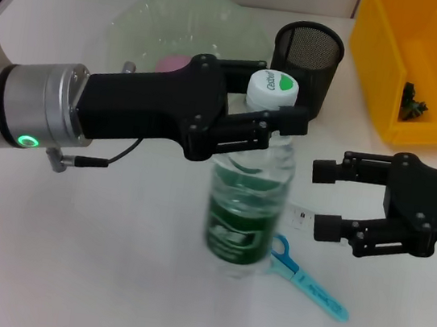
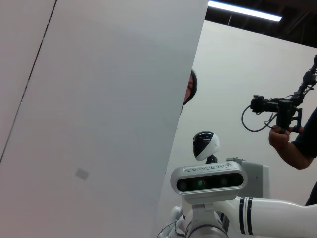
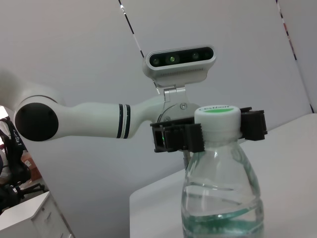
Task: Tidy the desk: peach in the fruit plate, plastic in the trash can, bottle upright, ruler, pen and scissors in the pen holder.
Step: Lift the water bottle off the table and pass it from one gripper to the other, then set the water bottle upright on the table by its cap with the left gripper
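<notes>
Head view, nearest edge first: we see blue scissors [image 1: 308, 279] flat on the white desk [image 1: 67, 256], just beside the base of the upright bottle [image 1: 246, 208]. Our right gripper [image 1: 326, 200] hovers near the bottle with fingers spread wide, holding nothing. Our left gripper [image 1: 279, 107] is clamped on the bottle's white cap [image 1: 273, 88]. Farther back stand the mesh pen holder [image 1: 308, 54], the glass fruit plate [image 1: 180, 28] and the yellow bin [image 1: 427, 71]

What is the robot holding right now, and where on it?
The left tool grips the water bottle by its cap; the right tool holds nothing.
</notes>
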Tool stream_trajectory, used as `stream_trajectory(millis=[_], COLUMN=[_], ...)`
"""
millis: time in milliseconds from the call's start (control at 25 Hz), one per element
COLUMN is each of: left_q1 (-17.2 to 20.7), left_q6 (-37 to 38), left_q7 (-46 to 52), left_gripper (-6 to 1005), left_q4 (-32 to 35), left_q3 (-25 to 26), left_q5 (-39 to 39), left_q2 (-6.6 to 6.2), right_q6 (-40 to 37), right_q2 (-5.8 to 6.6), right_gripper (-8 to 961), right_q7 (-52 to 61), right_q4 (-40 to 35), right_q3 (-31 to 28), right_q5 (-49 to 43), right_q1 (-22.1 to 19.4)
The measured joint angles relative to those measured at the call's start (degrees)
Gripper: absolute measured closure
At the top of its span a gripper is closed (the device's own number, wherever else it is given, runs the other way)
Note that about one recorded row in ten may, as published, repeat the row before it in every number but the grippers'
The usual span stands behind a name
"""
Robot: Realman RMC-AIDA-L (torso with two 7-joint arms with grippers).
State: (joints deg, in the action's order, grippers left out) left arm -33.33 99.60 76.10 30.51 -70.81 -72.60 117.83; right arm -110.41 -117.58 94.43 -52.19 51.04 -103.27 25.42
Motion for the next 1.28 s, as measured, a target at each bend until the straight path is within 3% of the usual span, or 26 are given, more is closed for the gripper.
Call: stream_trajectory(millis=[240,360,560,720,920,960,1040,1280], left_q1=[0.62,1.77,5.9,8.63,8.63,10.32,10.42,10.18], left_q6=[-1.32,-1.96,-2.43,-5.67,-5.67,-11.16,-15.1,-18.85], left_q7=[-1.73,-4.55,-10.8,-13.2,-13.2,-17.04,-19.19,-22.56], left_gripper=[548,545,539,535,530,529,527,520], left_q4=[0.06,0.4,3.78,6.68,6.68,6.99,6.18,3.33], left_q3=[0.44,0.98,3.7,4.97,4.97,6.85,7.55,8.82], left_q5=[-0.04,-0.08,-0.15,-0.18,-0.18,-0.18,-0.18,-0.14], left_q2=[-0.29,-0.61,-1.11,-1.51,-1.51,-1.42,-0.86,-0.3], right_q6=[-0.5,-2.12,-3.27,-3.3,-3.05,-2.79,-2.69,-2.14], right_q2=[0.41,0.74,2.12,2.52,2.71,2.74,2.75,2.87], right_gripper=[128,127,127,127,128,128,128,127], right_q7=[0.02,-0.42,-0.56,-0.85,-1.85,-1.99,-2.07,-2.63], right_q4=[0.01,-0.07,-0.03,0.15,1.36,1.69,1.85,2.99], right_q3=[-1.67,-5.58,-11.87,-13.95,-15.07,-15.09,-15.09,-15.12], right_q5=[0.05,-0.11,-0.41,-0.49,-0.56,-0.66,-0.71,-1.43], right_q1=[-1.77,-4.18,-7.63,-9.0,-9.58,-9.58,-9.55,-8.87])
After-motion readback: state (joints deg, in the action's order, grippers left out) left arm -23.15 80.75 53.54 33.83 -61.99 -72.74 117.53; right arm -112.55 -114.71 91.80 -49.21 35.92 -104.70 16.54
